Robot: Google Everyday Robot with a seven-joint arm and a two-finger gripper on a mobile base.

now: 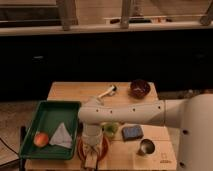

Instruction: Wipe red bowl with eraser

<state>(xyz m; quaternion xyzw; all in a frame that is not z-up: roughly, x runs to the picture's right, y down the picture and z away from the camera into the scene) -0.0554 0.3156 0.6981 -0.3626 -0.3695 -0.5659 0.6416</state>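
Your gripper [92, 154] hangs at a tilt over the red bowl [104, 149], which sits at the bench's [70, 92] front edge, just beside the green tray's [55, 104] right wall. A pale block, seemingly the eraser [91, 160], shows at its tip, but you cannot tell how the jaws stand. The blue pad [132, 132] and metal cup [146, 147] crowd the right, and a dark brown bowl and a white utensil lie behind.

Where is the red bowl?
Low in the camera view, the red bowl sits near the table's front edge, beside the green tray, under the gripper.
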